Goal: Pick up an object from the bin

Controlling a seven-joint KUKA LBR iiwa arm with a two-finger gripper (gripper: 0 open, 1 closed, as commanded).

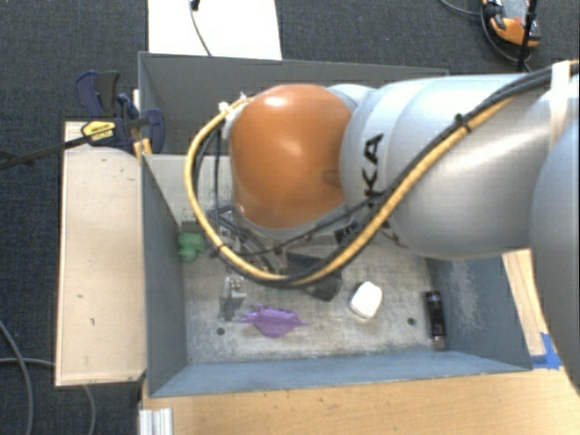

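Note:
My gripper hangs below the orange wrist cover, low over the bin's front left floor. A flat purple thing with a ragged outline lies just to its right, close to it or touching it; I cannot tell which. A small green thing rests against the left wall, behind the gripper. A white rounded block lies on the floor further right.
A black oblong thing lies near the front right corner. A dark flat thing pokes out from under the arm beside the white block. The arm and its cables cover the middle and back of the bin.

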